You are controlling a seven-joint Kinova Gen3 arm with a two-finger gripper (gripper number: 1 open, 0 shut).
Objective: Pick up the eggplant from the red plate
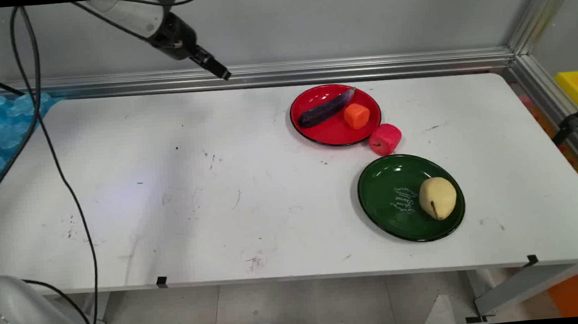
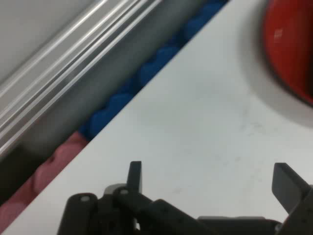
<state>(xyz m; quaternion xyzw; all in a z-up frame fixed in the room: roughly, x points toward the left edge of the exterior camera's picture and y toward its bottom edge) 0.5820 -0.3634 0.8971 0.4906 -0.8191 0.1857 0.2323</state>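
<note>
Gripper [image 1: 222, 73] raised over table [image 1: 169, 190] far edge; eggplant [image 1: 326, 108], orange piece [image 1: 357, 115] on red plate [image 1: 335, 136]; pear [image 1: 438, 198] on green plate [image 1: 383, 196]

Even, soft overhead light; faint shadows; blurred, out-of-focus hand view.

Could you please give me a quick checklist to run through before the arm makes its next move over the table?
1. Gripper open with nothing between its fingers: ok, the hand view shows them spread and empty.
2. Gripper clear of every object: ok, it is raised above the table's far edge.
3. Eggplant and orange piece fully on the red plate: ok.
4. Pear settled on the green plate: ok.
5. Pink piece on a plate: not ok, it lies on the table between the two plates.
6. Whether the pink piece touches the red plate's rim: cannot tell.
</note>
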